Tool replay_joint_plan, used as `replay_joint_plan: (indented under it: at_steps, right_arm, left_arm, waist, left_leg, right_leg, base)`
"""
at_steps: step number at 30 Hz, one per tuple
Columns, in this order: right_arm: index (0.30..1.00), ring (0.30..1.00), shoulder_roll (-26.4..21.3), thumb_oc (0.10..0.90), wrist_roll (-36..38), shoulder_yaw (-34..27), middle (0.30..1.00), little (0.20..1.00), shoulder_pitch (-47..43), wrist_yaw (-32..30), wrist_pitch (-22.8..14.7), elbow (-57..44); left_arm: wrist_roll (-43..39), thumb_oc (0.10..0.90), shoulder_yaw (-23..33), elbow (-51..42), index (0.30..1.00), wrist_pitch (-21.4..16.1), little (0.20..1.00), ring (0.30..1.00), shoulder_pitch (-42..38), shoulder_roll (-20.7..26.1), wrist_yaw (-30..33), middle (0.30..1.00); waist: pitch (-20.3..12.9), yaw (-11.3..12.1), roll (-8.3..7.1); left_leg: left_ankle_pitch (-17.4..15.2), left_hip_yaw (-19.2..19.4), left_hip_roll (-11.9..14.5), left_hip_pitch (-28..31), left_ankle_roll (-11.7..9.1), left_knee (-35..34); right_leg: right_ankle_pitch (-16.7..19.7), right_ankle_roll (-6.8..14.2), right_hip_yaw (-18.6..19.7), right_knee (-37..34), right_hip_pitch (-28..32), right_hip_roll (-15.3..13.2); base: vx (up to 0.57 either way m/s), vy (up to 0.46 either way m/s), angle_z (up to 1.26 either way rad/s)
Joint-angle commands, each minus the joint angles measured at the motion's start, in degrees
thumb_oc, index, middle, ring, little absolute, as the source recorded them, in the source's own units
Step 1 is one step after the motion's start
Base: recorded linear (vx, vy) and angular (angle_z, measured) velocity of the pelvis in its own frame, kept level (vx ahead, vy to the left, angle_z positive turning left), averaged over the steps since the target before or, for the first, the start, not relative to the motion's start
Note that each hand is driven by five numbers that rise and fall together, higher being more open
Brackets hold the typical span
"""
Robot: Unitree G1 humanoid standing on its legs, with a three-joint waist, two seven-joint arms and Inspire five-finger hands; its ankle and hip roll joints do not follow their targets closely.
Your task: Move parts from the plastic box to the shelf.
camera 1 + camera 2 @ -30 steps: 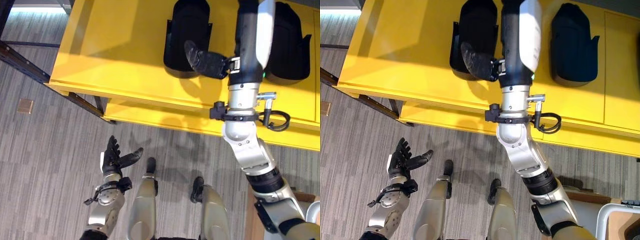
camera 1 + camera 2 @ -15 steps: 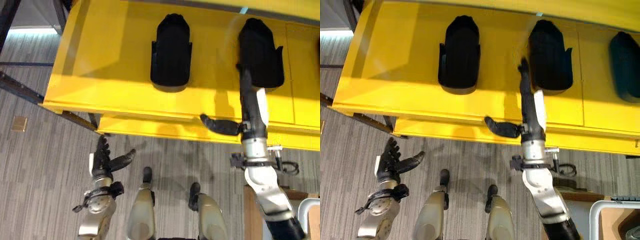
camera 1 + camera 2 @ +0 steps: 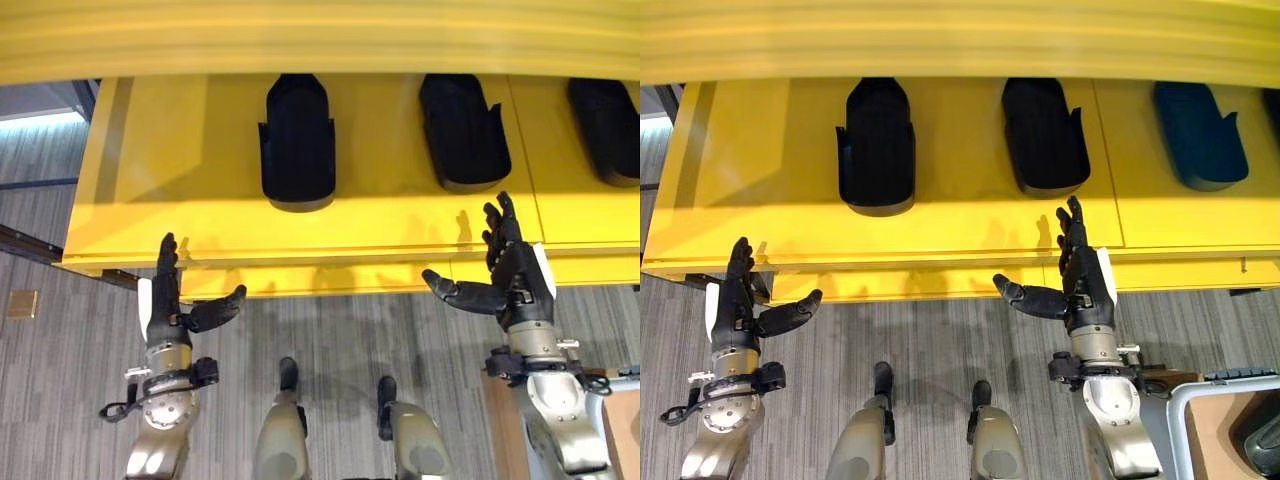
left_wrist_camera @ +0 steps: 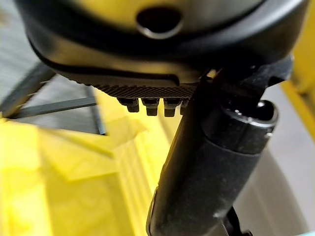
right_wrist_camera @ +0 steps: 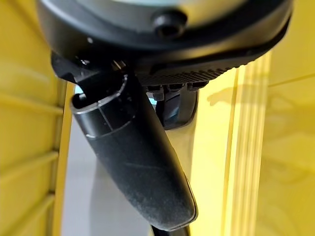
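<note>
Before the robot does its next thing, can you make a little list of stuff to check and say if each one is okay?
1. Left hand empty: ok, fingers straight, nothing in it.
2. Right hand empty: ok, fingers straight and thumb out, nothing held.
3. Parts already on the yellow shelf: ok, four dark parts lie there in a row.
4. Room on the shelf for more: ok, bare yellow space to the left of the left part.
5. Hands clear of the shelf: ok, both are by its front edge, touching no part.
6. Next part ready in the plastic box: cannot tell, just its corner shows at the robot's right.
</note>
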Motion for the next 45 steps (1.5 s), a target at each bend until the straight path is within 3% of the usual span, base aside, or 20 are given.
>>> replay_joint_plan:
  at_steps: [1, 11, 22, 45]
  right_arm:
    - [1.0, 1.0, -0.66, 0.9, 4.31, 0.01, 1.0, 1.0, -1.51, 1.07, -7.74, -1.97]
    - [1.0, 1.0, -1.53, 0.9, 5.09, 1.8, 1.0, 1.0, -2.99, 0.28, -8.63, -1.61]
    - [1.0, 1.0, -1.01, 0.9, 4.74, 3.29, 1.0, 1.0, -4.61, -0.99, -9.59, -0.71]
    - [1.0, 1.0, -1.05, 0.9, 3.84, 4.13, 1.0, 1.0, -4.23, -1.82, -10.45, -1.26]
  left_arm:
    - [4.74, 0.9, 2.15, -3.58, 1.0, -4.18, 1.0, 1.0, 0.78, 3.13, 3.54, 1.0]
    - [17.38, 0.9, -1.71, -0.69, 1.0, -2.64, 1.0, 1.0, -4.98, 8.02, 5.91, 1.0]
    - [27.04, 0.9, -8.63, 6.61, 1.0, -0.65, 1.0, 1.0, -12.21, 9.96, 6.46, 1.0]
    - [33.15, 0.9, -15.19, 11.48, 1.0, 0.52, 1.0, 1.0, -17.67, 9.31, 6.66, 1.0]
  waist:
    - [-7.24, -0.33, -1.01]
    - [-6.61, -1.57, -1.56]
    - [-6.09, -2.83, -2.27]
    - [-5.32, -3.98, -2.97]
  left_leg:
    - [1.94, -0.19, 6.05, 0.32, -2.89, -1.76]
    - [2.1, 2.02, 7.1, 1.49, -2.92, -2.24]
    - [1.93, 3.92, 7.15, 1.97, -2.69, -2.26]
    - [1.62, 4.74, 7.22, 1.79, -2.47, -1.41]
  right_leg:
    - [3.47, 1.22, 1.27, -4.05, 0.11, -1.74]
    - [3.97, 1.62, 3.11, -3.92, -1.0, -1.25]
    - [5.12, 2.05, 4.83, -4.63, -1.91, -1.58]
    - [5.1, 1.91, 5.89, -3.63, -2.95, -1.52]
  base:
    - [0.0, -0.015, -0.04]
    - [0.0, -0.004, -0.15]
    - [0.0, 0.01, -0.1]
    - [0.0, -0.002, -0.01]
